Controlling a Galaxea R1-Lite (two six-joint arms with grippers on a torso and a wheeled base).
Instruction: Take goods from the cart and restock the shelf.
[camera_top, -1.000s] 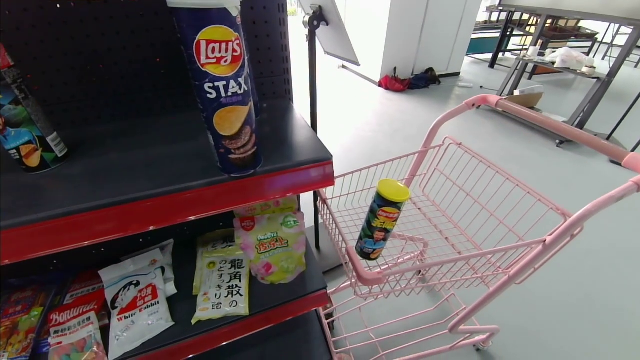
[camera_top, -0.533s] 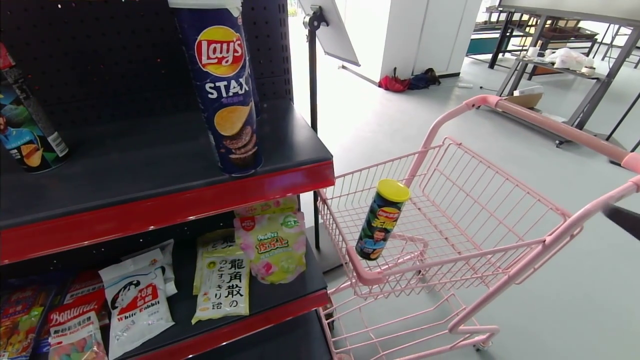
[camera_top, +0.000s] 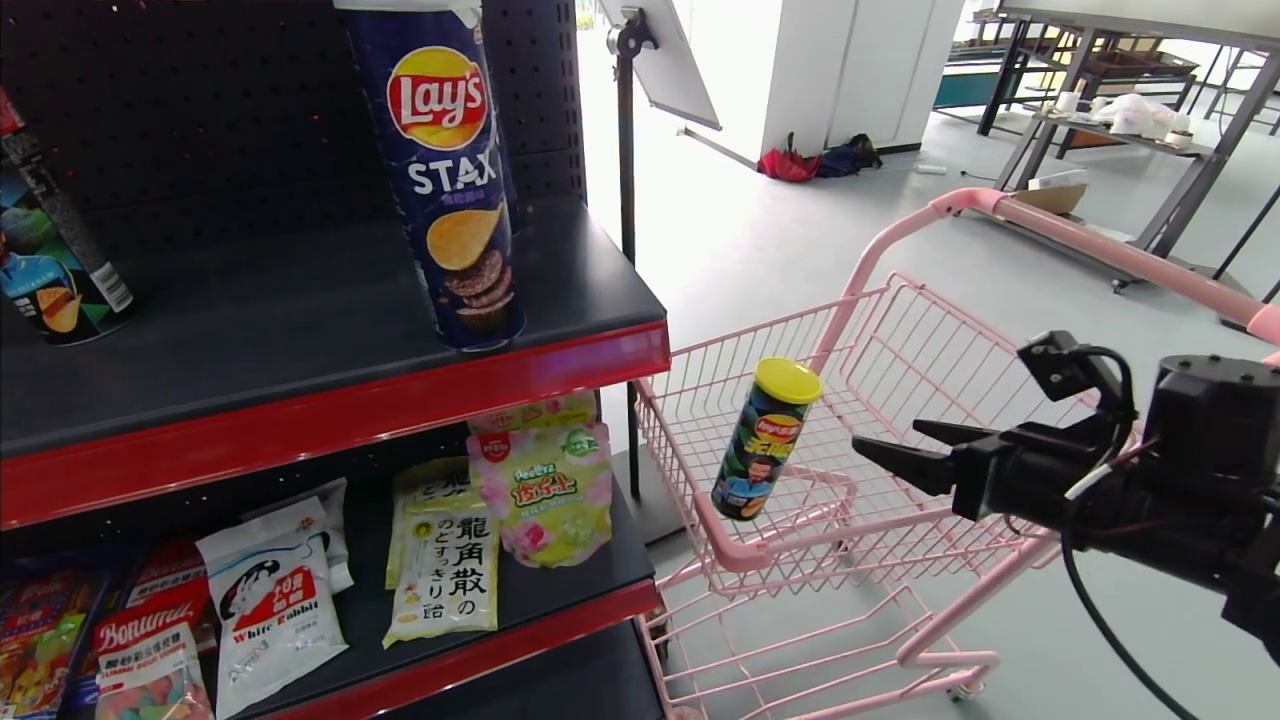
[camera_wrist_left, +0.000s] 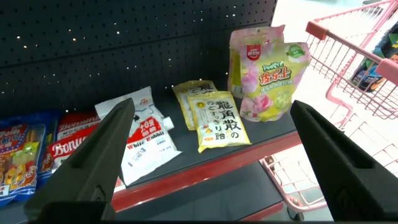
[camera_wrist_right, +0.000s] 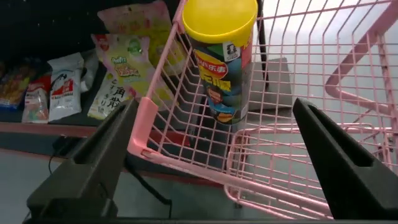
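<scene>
- Shelf, dark boards with red front edges, on my left side; cart just beside its right end.
- Pink wire cart, basket open on top, front corner next to the shelf's lower board.
- My right gripper hangs over the basket, fingers spread wide, nothing between them, pointing at the yellow-lid can and apart from it. The wrist view shows that can between the two fingers, farther off.
- My left gripper is spread too, empty, facing the lower board and its bags.
- Tall blue chip can upright on the upper board, near the front edge.
- Second can at the far left of that board, upright.
- Lower board: pink-green pouch propped up, yellow-white bag and white bag lying flat beside it.
- Yellow-lid can in the cart, slightly tilted, in the basket corner nearest the shelf.
</scene>
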